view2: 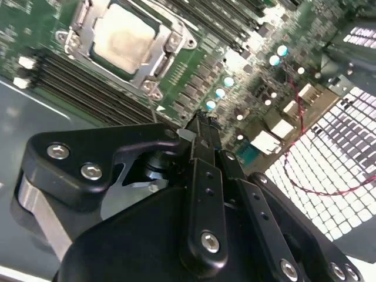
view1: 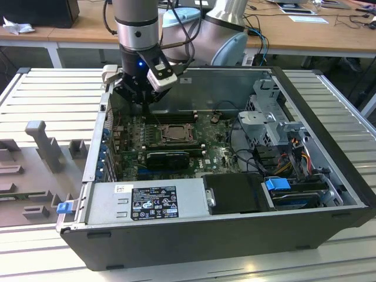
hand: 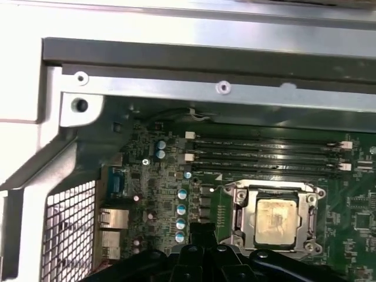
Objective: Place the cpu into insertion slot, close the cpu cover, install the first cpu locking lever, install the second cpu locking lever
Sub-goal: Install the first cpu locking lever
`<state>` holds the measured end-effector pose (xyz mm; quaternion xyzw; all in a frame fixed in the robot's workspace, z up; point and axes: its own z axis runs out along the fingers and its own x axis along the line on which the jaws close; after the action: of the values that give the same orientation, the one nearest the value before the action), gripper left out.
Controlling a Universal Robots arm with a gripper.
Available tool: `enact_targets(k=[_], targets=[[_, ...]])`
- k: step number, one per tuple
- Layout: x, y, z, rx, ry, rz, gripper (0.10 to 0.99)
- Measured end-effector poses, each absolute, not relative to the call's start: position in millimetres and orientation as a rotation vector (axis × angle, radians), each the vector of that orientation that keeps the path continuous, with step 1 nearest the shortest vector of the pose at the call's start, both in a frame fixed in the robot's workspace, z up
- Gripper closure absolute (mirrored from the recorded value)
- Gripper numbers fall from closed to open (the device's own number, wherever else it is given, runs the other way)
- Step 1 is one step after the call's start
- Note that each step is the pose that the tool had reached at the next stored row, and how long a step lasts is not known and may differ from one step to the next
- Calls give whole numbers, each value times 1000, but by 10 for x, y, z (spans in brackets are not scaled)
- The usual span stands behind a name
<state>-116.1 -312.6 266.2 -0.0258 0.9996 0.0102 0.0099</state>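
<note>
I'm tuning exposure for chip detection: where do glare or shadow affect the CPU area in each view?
Second wrist view: the cpu top is washed pale by glare, the gripper a dark mass. First wrist view: the cpu is evenly lit, with shade under the case rim. Exterior view: the insertion slot sits in fairly dim light.

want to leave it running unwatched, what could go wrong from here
The hand hangs just by blue-capped capacitors beside the insertion slot, so a descent off target could strike them. The thin red wire near the mesh grille lies close to the hand and might snag.
</note>
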Motion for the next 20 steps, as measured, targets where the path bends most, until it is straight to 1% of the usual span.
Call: enact_targets(k=[14,17,20], targets=[[-1182,-2925,2581,-79,3122,32,980],[-1159,-2845,2563,-76,3123,32,980],[-1090,-2837,2563,-71,3123,32,980]])
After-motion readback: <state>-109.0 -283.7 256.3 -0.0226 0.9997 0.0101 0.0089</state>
